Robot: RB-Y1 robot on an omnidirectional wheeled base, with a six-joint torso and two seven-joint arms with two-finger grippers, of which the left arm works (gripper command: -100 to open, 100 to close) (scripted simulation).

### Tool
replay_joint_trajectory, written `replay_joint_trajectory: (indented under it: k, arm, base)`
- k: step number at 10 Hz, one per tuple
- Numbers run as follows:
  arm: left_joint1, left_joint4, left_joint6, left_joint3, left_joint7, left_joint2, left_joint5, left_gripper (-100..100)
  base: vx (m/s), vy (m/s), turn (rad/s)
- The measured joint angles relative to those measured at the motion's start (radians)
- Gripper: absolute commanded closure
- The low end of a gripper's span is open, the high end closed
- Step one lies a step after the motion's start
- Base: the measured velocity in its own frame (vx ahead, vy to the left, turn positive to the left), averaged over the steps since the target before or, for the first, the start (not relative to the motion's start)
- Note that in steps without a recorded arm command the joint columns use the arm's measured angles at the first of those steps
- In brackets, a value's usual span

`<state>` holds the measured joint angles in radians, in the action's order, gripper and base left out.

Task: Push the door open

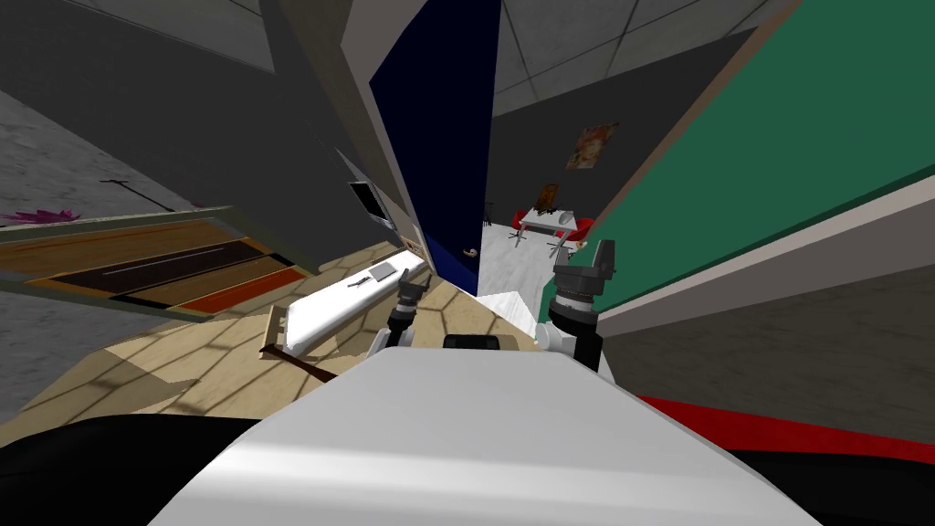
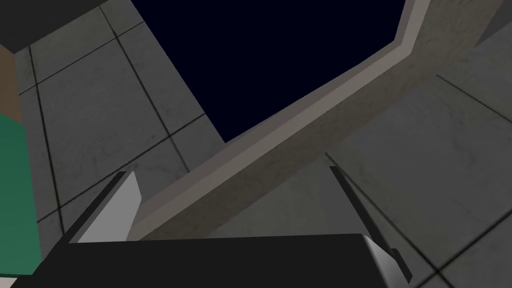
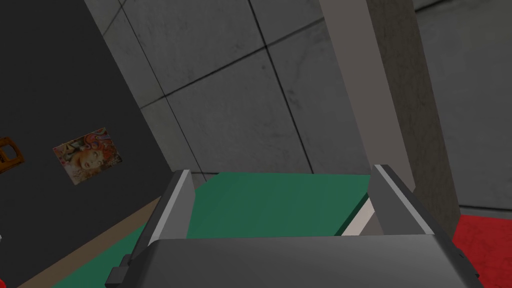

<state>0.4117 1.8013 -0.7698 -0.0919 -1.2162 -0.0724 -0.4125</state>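
Observation:
The dark blue door [image 1: 447, 137] stands ajar straight ahead, its free edge facing me and a small curved handle [image 1: 470, 251] low on that edge. My left gripper [image 1: 414, 289] hangs low, just left of the door's foot, fingers open. In the left wrist view the left gripper [image 2: 240, 200] points up at the door [image 2: 270, 60] and the grey frame's top bar [image 2: 320, 130], with nothing between the fingers. My right gripper [image 1: 604, 248] is raised on the right, close to the green door, open and empty. The right gripper [image 3: 282, 205] looks along that door.
An open green door [image 1: 776, 155] runs close along my right. A long white bench [image 1: 351, 297] with small items lies on the left by the door. Through the gap is a room with a white table [image 1: 548, 219] and red chairs. A red strip [image 1: 776, 429] lies at lower right.

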Motion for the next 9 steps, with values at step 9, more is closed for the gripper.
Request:
replay_joint_trajectory:
  k: [9]
  arm:
    - [-0.018,-0.133,-0.041,-0.028,-0.227,0.000,-0.080,-100]
  base:
    - [0.059,0.012,-0.060]
